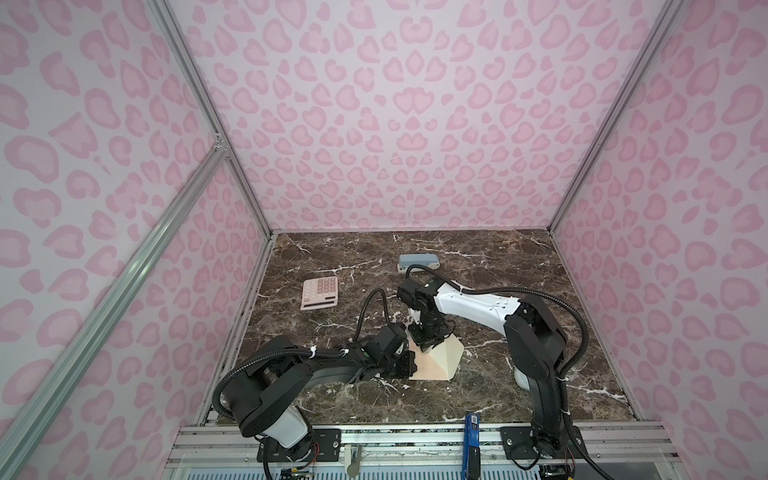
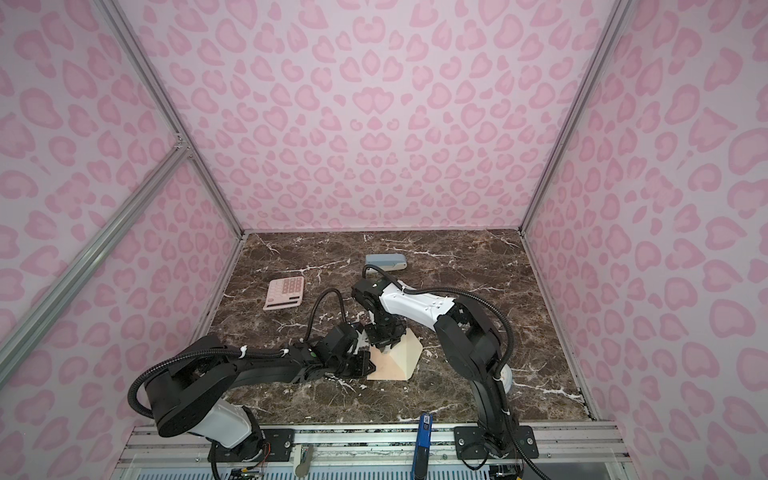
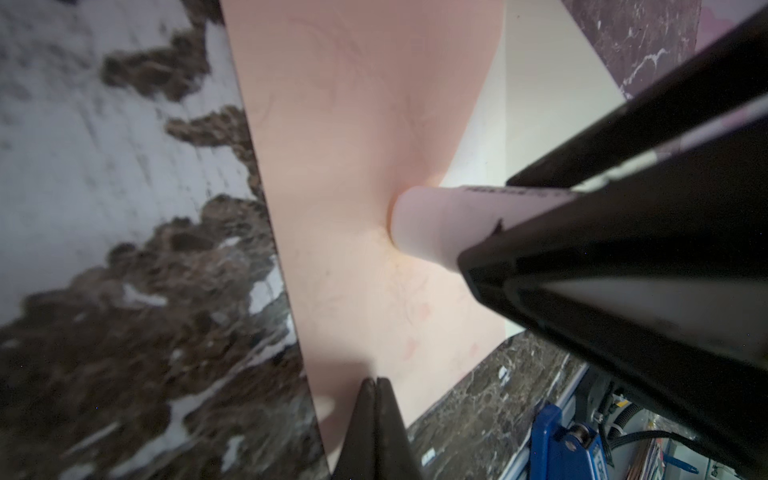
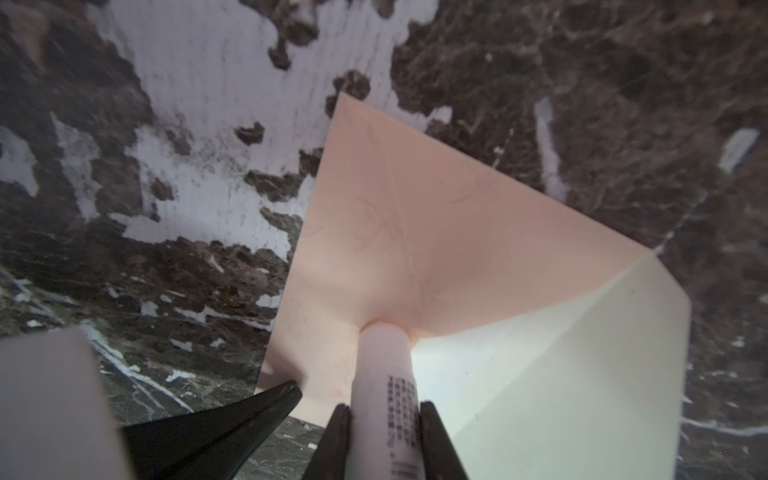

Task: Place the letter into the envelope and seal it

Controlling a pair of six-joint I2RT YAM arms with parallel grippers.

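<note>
Clamping a pale tube (image 4: 382, 357) touching the envelope (image 4: 415, 216): right hand (image 4: 384, 407); left hand (image 3: 376, 384) closed, hold unclear.

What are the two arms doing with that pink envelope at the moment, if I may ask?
The right hand grips what looks like a glue stick and presses its tip onto the peach envelope, right beside the open cream flap. The left hand, shut, sits at an edge of the envelope, apparently pinning it to the marble table. The letter is not in sight, probably inside; the flap is not yet sealed.
</note>
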